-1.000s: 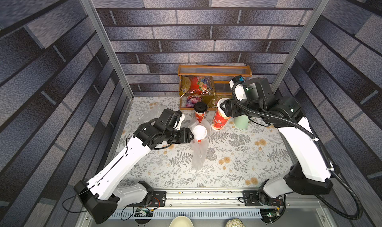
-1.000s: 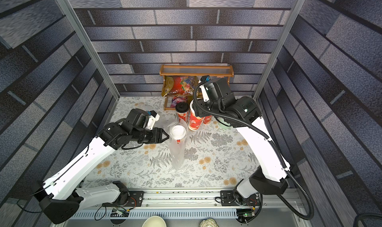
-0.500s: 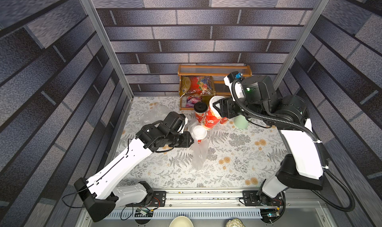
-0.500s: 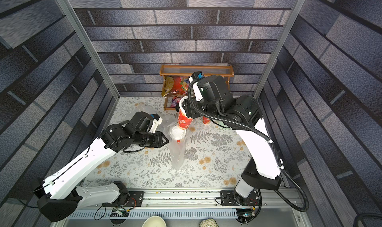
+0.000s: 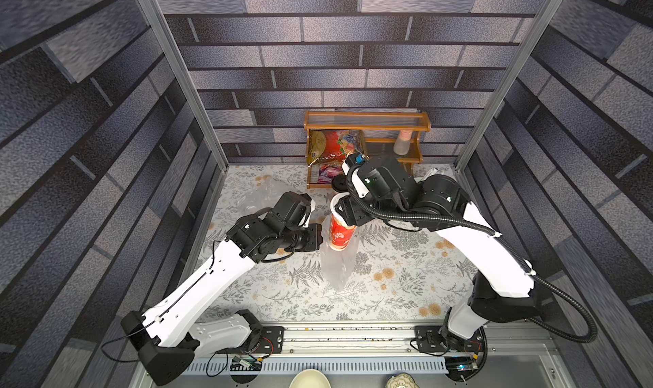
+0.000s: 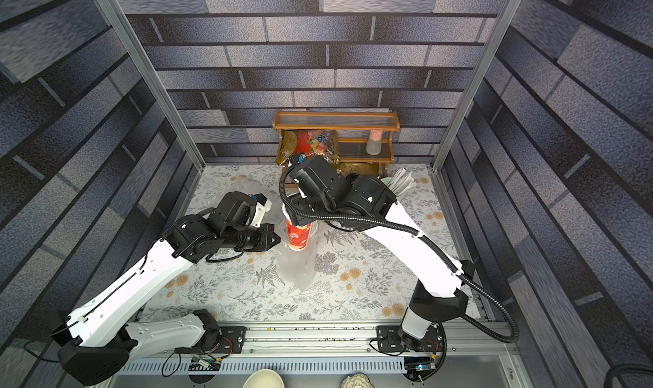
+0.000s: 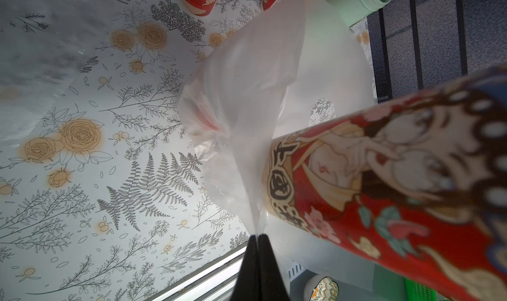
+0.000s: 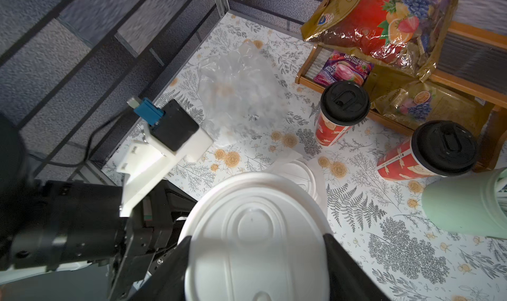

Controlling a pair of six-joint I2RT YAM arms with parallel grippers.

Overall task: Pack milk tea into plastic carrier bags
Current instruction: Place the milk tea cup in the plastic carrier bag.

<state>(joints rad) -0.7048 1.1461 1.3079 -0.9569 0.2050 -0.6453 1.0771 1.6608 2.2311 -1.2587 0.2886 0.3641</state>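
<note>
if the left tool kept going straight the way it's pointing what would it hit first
The left tool is already shut on the clear bag, so more of that film comes first. Right behind it, probably the side of the red cup held by the right tool; depth is unclear.

We see a wooden rack (image 5: 367,124) at the back of the floral surface (image 5: 388,291) — snack packets (image 8: 384,20) and a pink-capped bottle (image 5: 403,144) on its shelves — and a pale green cup of straws (image 8: 463,206) nearby.

4 cups (image 8: 344,102); 2 bags (image 8: 238,102); 3 snack packets (image 8: 384,20).
</note>
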